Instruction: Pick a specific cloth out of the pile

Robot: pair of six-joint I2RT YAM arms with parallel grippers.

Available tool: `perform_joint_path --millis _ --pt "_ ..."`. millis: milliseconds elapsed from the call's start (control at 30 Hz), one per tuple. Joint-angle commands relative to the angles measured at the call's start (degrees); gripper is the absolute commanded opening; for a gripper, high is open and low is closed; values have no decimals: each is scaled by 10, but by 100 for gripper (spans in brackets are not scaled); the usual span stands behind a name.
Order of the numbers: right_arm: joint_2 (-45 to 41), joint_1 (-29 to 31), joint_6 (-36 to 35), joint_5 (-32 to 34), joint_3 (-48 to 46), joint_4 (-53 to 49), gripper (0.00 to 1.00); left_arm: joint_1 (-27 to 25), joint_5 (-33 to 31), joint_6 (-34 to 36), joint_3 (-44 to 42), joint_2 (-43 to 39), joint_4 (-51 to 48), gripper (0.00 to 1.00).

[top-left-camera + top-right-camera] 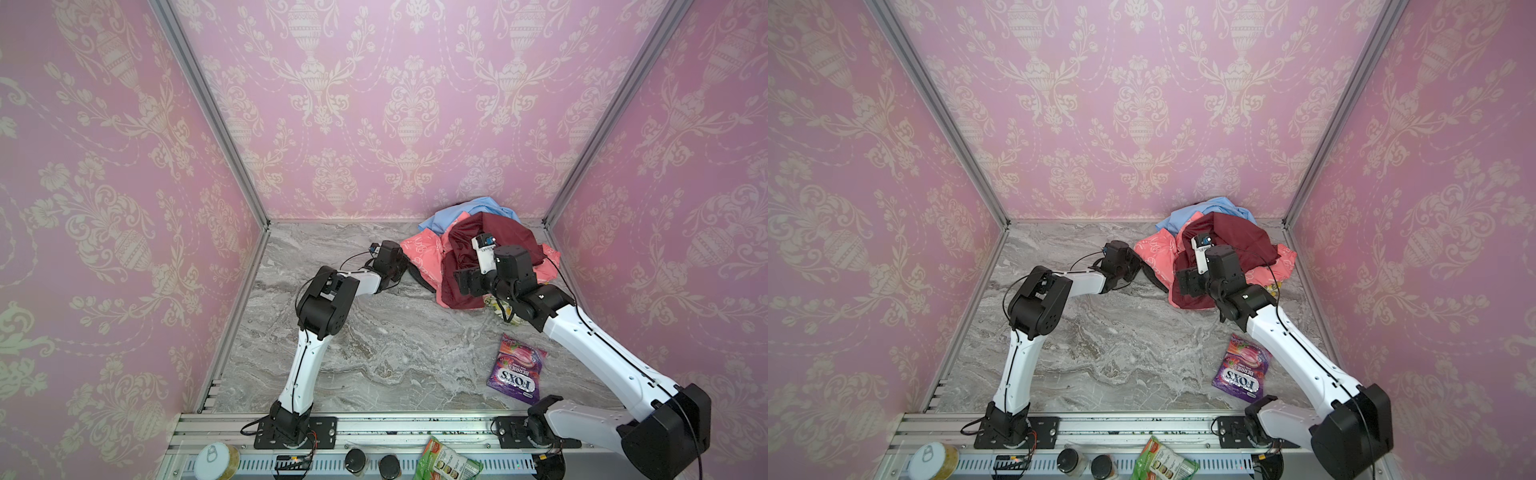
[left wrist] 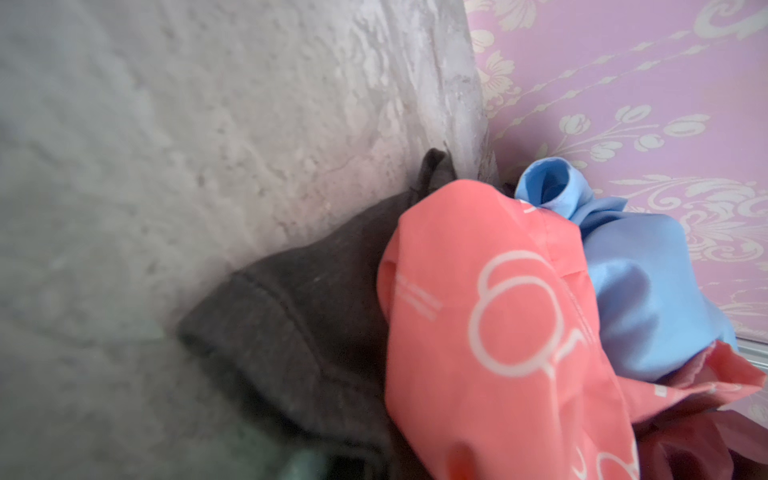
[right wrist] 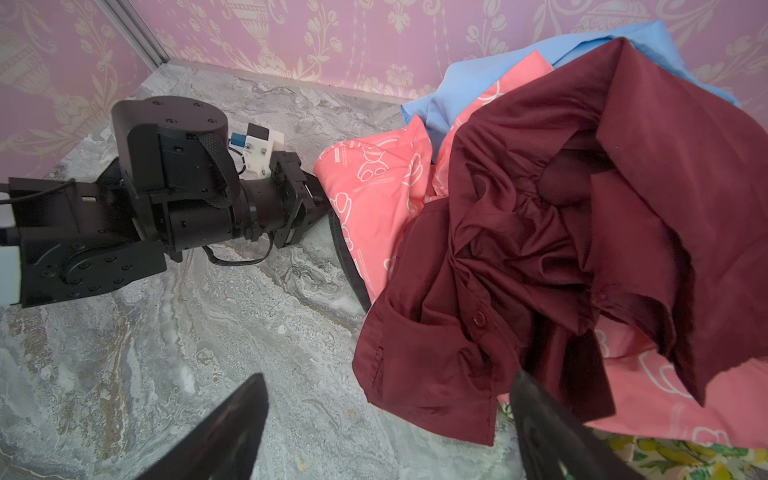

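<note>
Closest to the lens, on the slotted rail well to the near side of the pile [image 1: 519, 235], stand a pull-tab can [image 1: 216, 459], a pair of dark-lidded jars [image 1: 355, 459] and a crumpled green packet [image 1: 446, 461].

On the marble-patterned bench [image 1: 374, 353], the left gripper [image 3: 320, 204] lies low at the pile's left edge. Its jaws are together, and they appear to pinch the charcoal cloth [image 2: 299, 316], though the pinch itself is blurred in the left wrist view. That cloth lies flat on the bench under the pile's left side. Only its stitched hem and a dark strip show from beneath the coral-pink cloth [image 3: 374, 187], which has a white outline print. A light blue cloth [image 2: 648, 282] is bunched at the back of the pile, against the wall.

A maroon shirt [image 3: 582, 208] with buttons is draped over the top of the pile. The right gripper [image 3: 388, 378] hangs above the pile's near edge with its jaws wide apart and nothing between them: one finger is over bare bench, the other over the shirt's hem. A yellow floral cloth [image 3: 665, 457] peeks out under the pile's near right corner.

A purple Fox's Berries sweet bag [image 1: 515, 370] lies flat on the bench, apart from the pile on its near side.
</note>
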Motion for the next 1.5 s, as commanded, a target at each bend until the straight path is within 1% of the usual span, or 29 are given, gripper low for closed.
perform_joint_path --millis 0,133,300,500,567,667,800,833,867,933,1100,1233,1300,1367,1467 --pt "11 -1 -8 22 39 -23 92 -10 -21 75 51 -59 -50 0" --pt "20 -13 3 5 65 -24 93 -18 -17 136 130 -83 -116 0" --pt "34 -21 8 7 108 -29 93 -28 -20 181 229 -95 -176 0" --pt "50 -24 26 -16 136 -19 93 -33 -24 222 365 -84 -245 0" --pt "56 -24 28 -22 146 -15 93 -33 -20 232 426 -69 -273 0" --pt "65 -25 28 -30 161 -9 93 -36 -13 252 544 -36 -329 0" --pt "77 -26 23 -48 175 16 94 -38 -9 274 741 30 -408 0" --pt "80 -28 22 -53 178 25 94 -38 -8 277 777 41 -418 0" --pt "82 -28 21 -56 182 32 95 -38 -9 280 795 45 -421 0" --pt "89 -30 12 -64 193 57 96 -38 -3 287 792 32 -411 0" --pt "118 -47 -16 -87 195 150 99 -39 35 284 723 -17 -347 0" --pt "153 -67 -32 -110 197 210 100 -40 58 284 731 -24 -338 0" --pt "171 -75 -34 -117 209 208 100 -40 63 288 733 -27 -343 0" --pt "186 -84 -20 -106 225 189 100 -40 69 294 733 -31 -348 0" --pt "205 -106 30 -106 236 169 100 -40 80 295 732 -33 -351 0"
